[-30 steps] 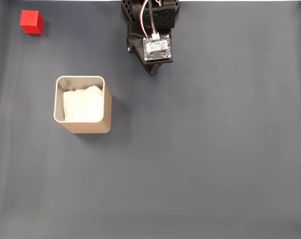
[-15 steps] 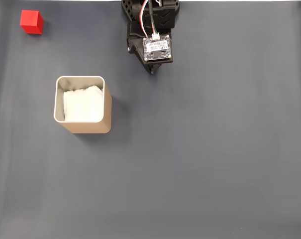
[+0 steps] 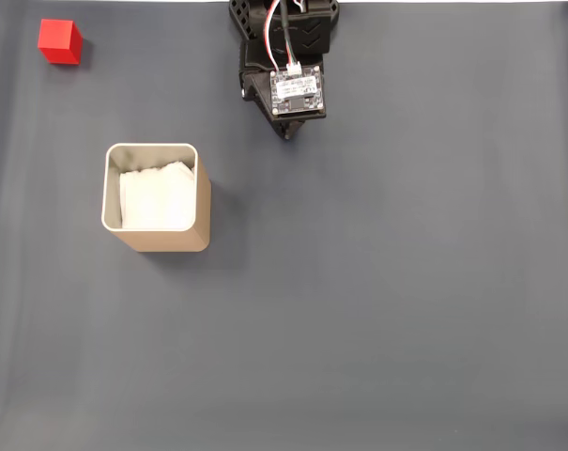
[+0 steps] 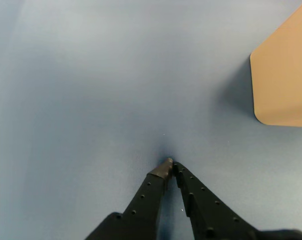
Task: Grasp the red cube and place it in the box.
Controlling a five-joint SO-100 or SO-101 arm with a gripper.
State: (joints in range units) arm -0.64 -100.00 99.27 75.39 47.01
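1. So, reading the fixed view left to right: the red cube point(image 3: 59, 41) sits alone in the top left corner of the grey mat point(image 3: 406, 301), close to the mat's top and left edges.
2. Next comes the box point(image 3: 156, 197), open side up, white lining showing, well apart from the cube and nearer the middle.
3. Then the arm point(image 3: 285, 56) at the top centre, with the gripper point(image 4: 169, 165) low over bare mat. In the wrist view its fingers are clenched tip to tip, gripping nothing; a tan box corner shows at the right edge.
4. We judge the step in hand to be the reach toward the cube, not yet begun.
5. To do it well, we would spread the fingers before descending, square them to two flat faces, and come straight down so the cube is not nudged toward the mat's edge.
6. Room: the mat between arm and cube is bare; the box lies off that path.
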